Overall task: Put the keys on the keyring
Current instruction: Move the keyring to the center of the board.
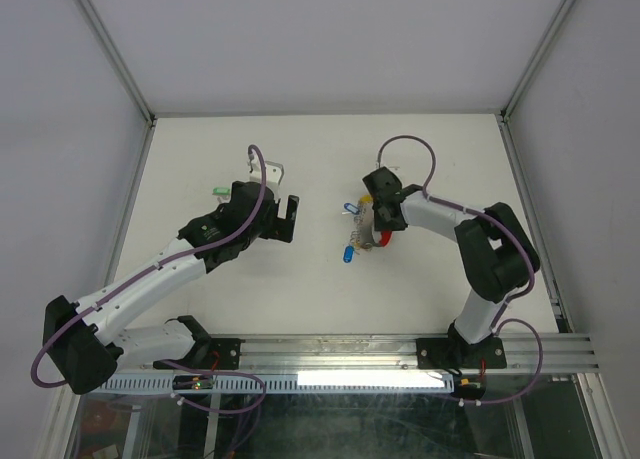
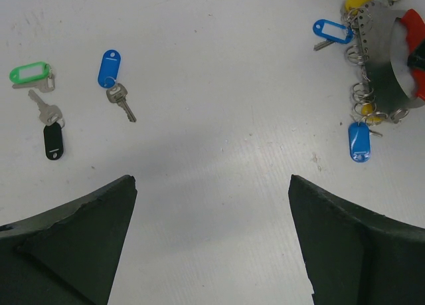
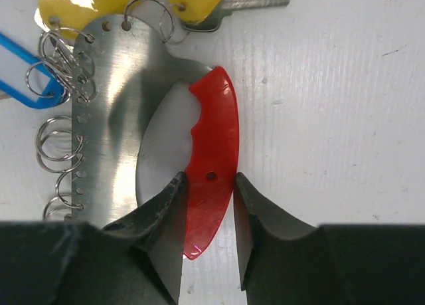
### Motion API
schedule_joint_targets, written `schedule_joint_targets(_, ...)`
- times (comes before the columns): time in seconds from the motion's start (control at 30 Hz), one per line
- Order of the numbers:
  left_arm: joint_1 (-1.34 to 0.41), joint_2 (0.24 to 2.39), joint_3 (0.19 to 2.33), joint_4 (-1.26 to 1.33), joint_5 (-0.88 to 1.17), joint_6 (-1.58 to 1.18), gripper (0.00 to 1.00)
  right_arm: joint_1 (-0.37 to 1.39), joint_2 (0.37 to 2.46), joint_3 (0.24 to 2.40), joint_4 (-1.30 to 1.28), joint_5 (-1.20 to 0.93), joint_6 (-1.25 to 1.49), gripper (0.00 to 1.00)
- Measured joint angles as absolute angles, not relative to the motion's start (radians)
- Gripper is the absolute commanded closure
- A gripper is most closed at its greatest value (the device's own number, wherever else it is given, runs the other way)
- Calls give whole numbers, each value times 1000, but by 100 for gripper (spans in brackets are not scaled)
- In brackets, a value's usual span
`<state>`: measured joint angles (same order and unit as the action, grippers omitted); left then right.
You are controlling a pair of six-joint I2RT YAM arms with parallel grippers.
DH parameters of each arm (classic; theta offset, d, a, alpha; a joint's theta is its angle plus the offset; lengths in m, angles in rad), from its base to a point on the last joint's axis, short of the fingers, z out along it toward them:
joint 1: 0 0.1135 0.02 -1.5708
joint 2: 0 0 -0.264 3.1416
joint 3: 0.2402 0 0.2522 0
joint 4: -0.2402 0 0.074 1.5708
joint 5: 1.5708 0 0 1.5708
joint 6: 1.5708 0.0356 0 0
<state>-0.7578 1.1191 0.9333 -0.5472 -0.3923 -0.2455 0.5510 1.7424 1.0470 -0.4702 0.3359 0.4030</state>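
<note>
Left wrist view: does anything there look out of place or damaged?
Nothing looks damaged. The green key, blue key and black key lie loose at the left, apart from the keyring at the right edge.

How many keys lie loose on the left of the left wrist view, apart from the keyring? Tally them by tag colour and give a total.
green-tagged key: 1
blue-tagged key: 1
black-tagged key: 1
Total: 3, all lying apart from the keyring
</note>
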Motion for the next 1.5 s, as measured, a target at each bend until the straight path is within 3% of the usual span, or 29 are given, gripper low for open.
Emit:
schedule_joint_targets(0.2,-758,1119,933,-547,-392,-245,2,561,1711,1026,-464,313,323,41)
schedule_joint_targets(0.47,-758,1124,933,-543,-361,-254,3,562,1445,936,-450,214,332,35)
schedule_joint_targets(0.67,-758,1126,933,-538,-361,-254,3,578,1446,945,-440,160,422,20)
schedule_joint_targets(0.9,-758,1126,933,-538,-358,-254,3,615,1610,1038,-451,163,523,27)
schedule_joint_targets(1.5,-758,1126,933,-538,-357,-254,3,617,1819,1160,-499,250,606,33)
